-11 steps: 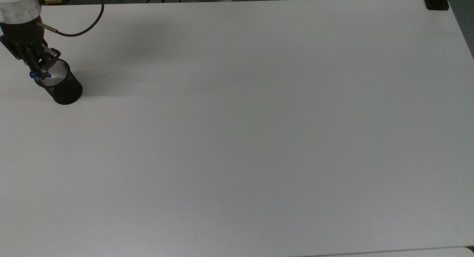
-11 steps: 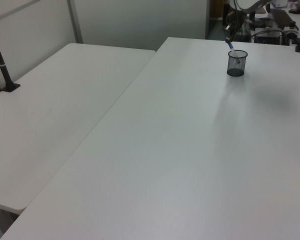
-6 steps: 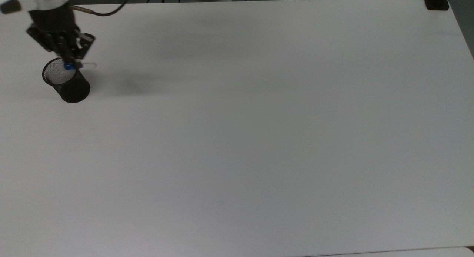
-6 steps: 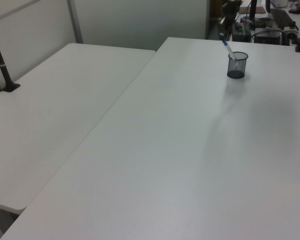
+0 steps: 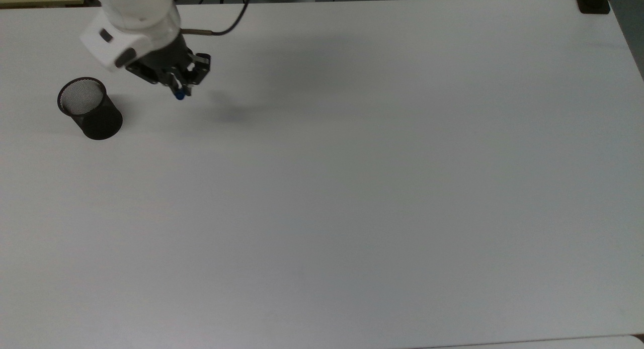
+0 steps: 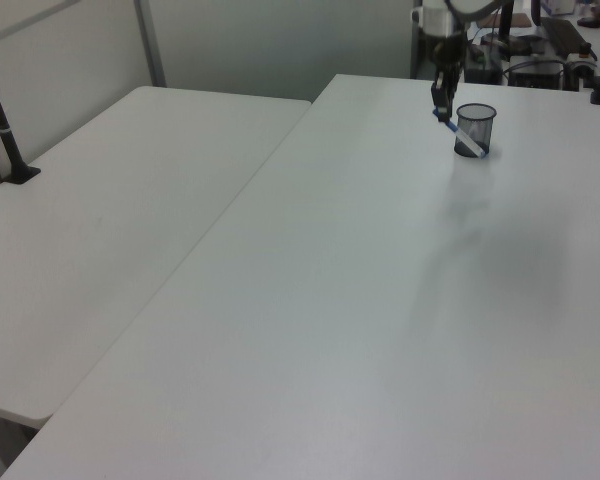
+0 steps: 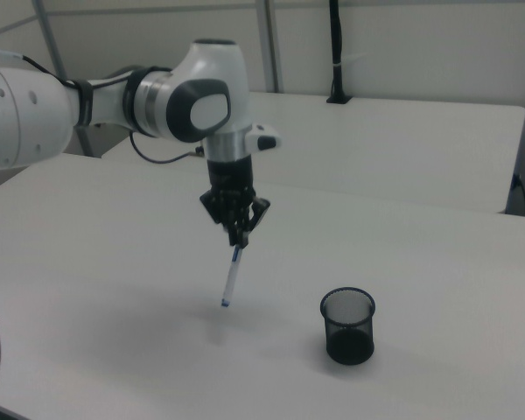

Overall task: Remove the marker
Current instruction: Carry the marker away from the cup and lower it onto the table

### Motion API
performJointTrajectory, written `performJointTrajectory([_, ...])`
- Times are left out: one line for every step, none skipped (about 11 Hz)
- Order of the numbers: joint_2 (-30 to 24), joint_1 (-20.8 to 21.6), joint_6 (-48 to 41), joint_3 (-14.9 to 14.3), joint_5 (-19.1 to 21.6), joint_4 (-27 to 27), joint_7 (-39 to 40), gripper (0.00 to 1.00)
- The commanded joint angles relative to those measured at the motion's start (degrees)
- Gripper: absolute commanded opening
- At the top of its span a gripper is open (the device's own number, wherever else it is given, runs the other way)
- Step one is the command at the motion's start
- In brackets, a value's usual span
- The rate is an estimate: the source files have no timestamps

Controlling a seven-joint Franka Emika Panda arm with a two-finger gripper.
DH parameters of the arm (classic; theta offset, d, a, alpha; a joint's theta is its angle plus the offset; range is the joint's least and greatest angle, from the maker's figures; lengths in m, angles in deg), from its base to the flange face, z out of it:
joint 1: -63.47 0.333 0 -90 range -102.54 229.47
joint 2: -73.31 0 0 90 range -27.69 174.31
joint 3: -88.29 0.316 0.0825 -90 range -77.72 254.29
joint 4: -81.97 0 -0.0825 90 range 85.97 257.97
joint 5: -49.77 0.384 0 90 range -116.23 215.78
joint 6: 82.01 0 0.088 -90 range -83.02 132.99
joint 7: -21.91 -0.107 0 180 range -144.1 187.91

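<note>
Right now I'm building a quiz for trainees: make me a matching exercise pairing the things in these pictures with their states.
Things:
1. slim white marker with blue cap
2. black mesh cup
3. black two-finger gripper
4. white table

States:
A. standing upright with nothing in it
B. shut on the capped end
C. hanging tilted in the air
D. bearing the cup

Pairs: 1-C, 2-A, 3-B, 4-D

arm (image 7: 87,109): white shells, dark grey joints | hand (image 7: 236,234): black | cable (image 5: 221,29): dark

A black mesh cup (image 5: 89,109) stands upright on the white table (image 5: 352,188).
</note>
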Motion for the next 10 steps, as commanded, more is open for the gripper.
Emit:
performJointTrajectory([3.98, 3.16, -1.19, -0.51, -0.81, 0.97, 1.52, 0.17])
performJointTrajectory([5.65, 4.04, -1.1, -0.51, -0.81, 0.97, 1.25, 0.17])
performJointTrajectory([7.49, 5.18, -0.76, -0.68, -0.72, 0.97, 1.08, 0.2])
performJointTrajectory([8.64, 5.54, -0.32, -0.77, -0.72, 0.88, 0.55, 0.24])
performJointTrajectory([9.35, 5.8, -0.14, -0.77, -0.72, 0.62, -0.5, 0.63])
performJointTrajectory([9.18, 5.89, -0.31, -0.77, -0.72, 0.35, -2.25, 1.0])
performJointTrajectory([8.83, 6.33, -0.31, -0.77, -0.81, -0.26, -4.18, 1.0])
performJointTrajectory([8.13, 7.72, -0.31, -0.77, -0.9, -0.87, -6.29, 1.0])
performJointTrajectory([6.47, 9.13, -0.31, -0.77, -0.99, -0.88, -8.05, 1.0])
performJointTrajectory([4.28, 10.45, -0.66, -0.86, -0.99, -0.88, -8.67, 1.0])
